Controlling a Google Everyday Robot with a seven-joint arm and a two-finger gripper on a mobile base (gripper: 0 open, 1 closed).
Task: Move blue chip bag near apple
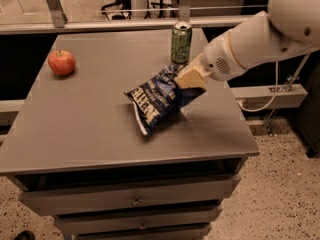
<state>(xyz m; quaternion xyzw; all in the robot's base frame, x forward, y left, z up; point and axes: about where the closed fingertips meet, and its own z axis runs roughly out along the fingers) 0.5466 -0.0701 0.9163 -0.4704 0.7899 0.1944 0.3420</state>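
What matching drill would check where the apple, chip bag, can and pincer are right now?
Things:
1. apple
2. blue chip bag
3. green can
4. pincer

Places or states:
A. upright near the far edge of the table
B. on the far left part of the table, alone
C. tilted over mid-table, held by its upper right end
D. just in front of the can, shut on the bag

Pairs: 1-B, 2-C, 3-A, 4-D
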